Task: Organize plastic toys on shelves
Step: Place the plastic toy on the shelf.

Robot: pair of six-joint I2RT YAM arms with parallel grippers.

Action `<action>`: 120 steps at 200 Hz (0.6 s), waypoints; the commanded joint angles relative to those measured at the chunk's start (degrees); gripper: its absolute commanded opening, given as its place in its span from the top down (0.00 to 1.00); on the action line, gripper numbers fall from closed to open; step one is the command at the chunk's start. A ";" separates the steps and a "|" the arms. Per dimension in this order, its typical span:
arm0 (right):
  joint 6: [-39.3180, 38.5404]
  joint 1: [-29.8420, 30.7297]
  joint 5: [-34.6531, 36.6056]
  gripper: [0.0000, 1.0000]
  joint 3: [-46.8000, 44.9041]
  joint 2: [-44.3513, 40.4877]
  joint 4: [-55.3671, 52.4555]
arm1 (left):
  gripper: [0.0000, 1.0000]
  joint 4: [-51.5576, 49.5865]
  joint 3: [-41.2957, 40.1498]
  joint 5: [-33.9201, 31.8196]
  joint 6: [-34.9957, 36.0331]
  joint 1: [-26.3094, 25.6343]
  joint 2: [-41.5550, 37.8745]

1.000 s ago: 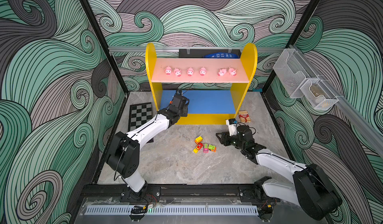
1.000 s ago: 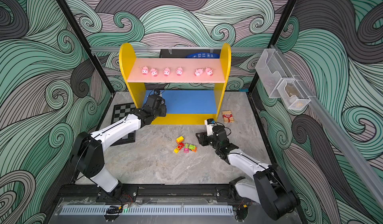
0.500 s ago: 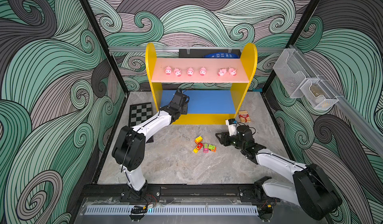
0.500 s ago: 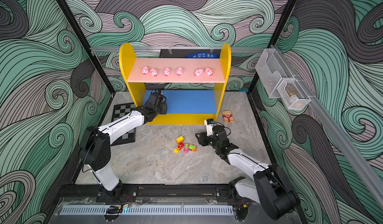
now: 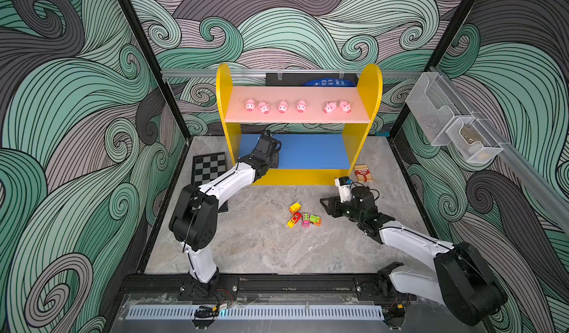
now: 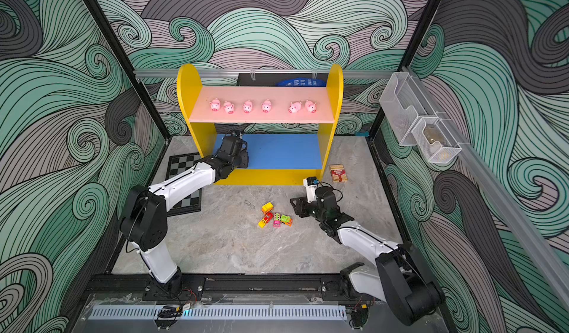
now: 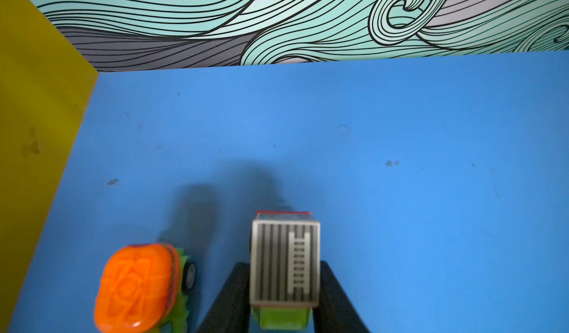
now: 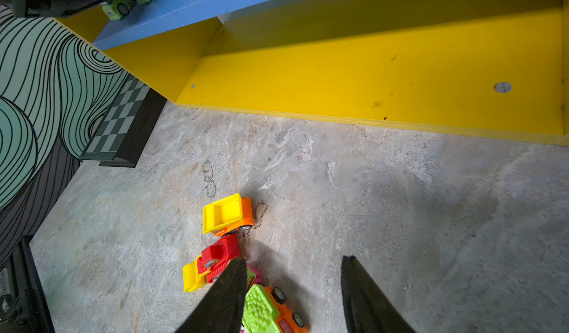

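- As my left gripper (image 7: 284, 264) places a truck (image 7: 284, 248) on the blue board (image 7: 400, 131), its jaws hold it.
- Right gripper (image 8: 294, 258) gapes empty; next, pick a loose vehicle (image 8: 228, 213).

The grey marbled tabletop (image 5: 246, 248) I work over carries the yellow shelf unit (image 5: 223, 100) at the far middle. Its pink upper board (image 5: 308, 117) holds six pink pigs (image 5: 282, 106) in a row, four to the left and two to the right. At the left end of its blue lower board (image 5: 314, 153) stand an orange-topped vehicle (image 7: 135, 285) and, beside it without touching, a striped-roof truck (image 7: 284, 260).

On the tabletop itself I see a checkerboard (image 5: 209, 168) on the left and a red-and-tan box (image 5: 362, 173) just beside the shelf's right panel. Huddled right of centre are a yellow dump truck (image 5: 295, 207), a red bulldozer (image 5: 294, 219), a pink car (image 5: 305, 221) and a green truck (image 5: 315, 220).
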 commanded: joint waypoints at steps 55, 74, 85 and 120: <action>0.35 -0.31 -0.85 0.47 0.36 0.29 1.38 | 0.52 -1.99 2.08 1.61 0.21 0.50 -2.77; 0.34 -0.31 -0.95 0.47 0.30 0.32 1.39 | 0.48 -2.02 1.82 1.76 0.24 0.46 -4.06; 0.35 -0.33 -1.09 0.47 0.27 0.29 1.37 | 0.47 -2.17 1.73 1.97 0.26 0.50 -4.69; 0.10 -0.34 -1.23 0.46 0.05 0.38 1.35 | 0.43 -2.84 0.71 3.27 0.87 0.50 -7.54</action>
